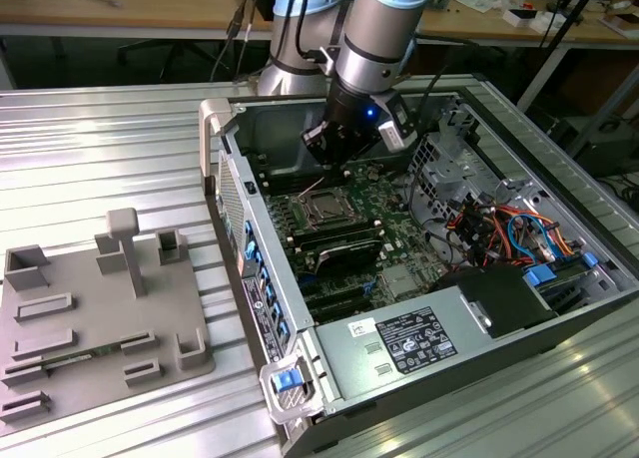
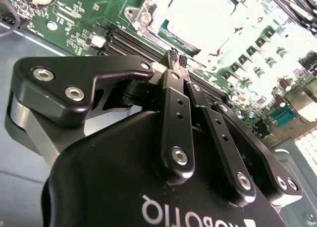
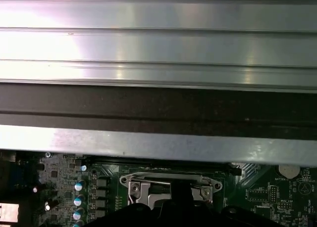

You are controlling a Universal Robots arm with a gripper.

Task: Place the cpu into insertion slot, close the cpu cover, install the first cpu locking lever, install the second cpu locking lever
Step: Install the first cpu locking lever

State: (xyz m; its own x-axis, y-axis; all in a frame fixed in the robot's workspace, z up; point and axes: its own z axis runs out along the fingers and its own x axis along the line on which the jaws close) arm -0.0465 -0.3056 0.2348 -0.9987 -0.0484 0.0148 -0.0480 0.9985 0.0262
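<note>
The gripper [image 1: 330,151] hung inside the open computer case [image 1: 236,194], at its far end, just beyond the insertion slot [image 1: 305,219] and above the green motherboard [image 1: 404,243]. In the second wrist view its black fingertips [image 2: 173,58] were pressed together, with nothing visible between them, and they pointed down towards the board close to the socket.

The cpu [image 1: 325,211] lay flat in the insertion slot, face up. It was square, so it had no long axis; its edges ran in line with the long black memory slots [image 1: 339,246] on the near side of the socket. The cpu cover [image 3: 171,179], a thin silvery frame, appeared to lie down around the chip in both wrist views, though glare in the second wrist view washed out most of its detail. Whether the locking levers were latched could not be told.

White lettering showed on the gripper's black body [image 2: 198,213], seen upside down. A white printed label [image 1: 404,340] sat on the power supply at the near end of the case, too small to make out.

The case rested on a ribbed metal table [image 1: 100,139]. On the exterior view's left, well apart from the case, stood a grey fixture tray [image 1: 90,323] with raised blocks. Orange and blue cables [image 1: 504,229] were bundled at the exterior view's right inside the case.
</note>
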